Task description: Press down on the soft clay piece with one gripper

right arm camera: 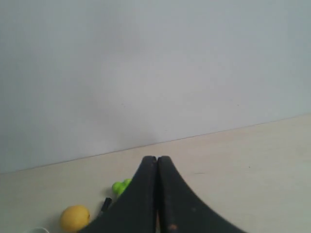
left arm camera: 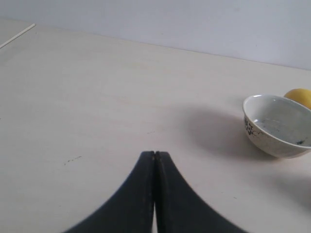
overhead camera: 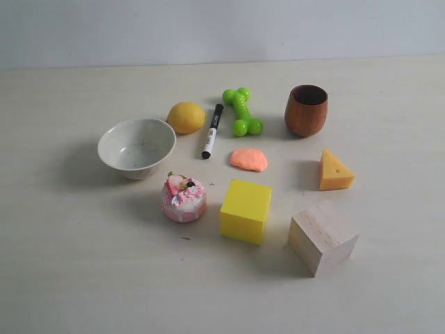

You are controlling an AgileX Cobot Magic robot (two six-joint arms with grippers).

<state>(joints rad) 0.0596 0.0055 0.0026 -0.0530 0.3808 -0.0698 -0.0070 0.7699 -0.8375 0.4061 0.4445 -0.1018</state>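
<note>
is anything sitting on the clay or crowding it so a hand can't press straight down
Nothing visible. The soft clay piece lies bare on top, with the marker, green bone toy and yellow cube close by but apart from it.

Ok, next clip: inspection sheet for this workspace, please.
Surface: pale table, a few small dark specks.
Job's things: soft clay piece lies free between marker and cheese wedge, with nothing touching it.
Clutter: bowl, lemon, green bone toy, wooden cup, yellow cube, wooden block, cake toy.
Grippers: left gripper shut, empty; right gripper shut, empty; neither appears in the exterior view.
Cables: nothing seen.
Surroundings: plain light wall behind the table.
</note>
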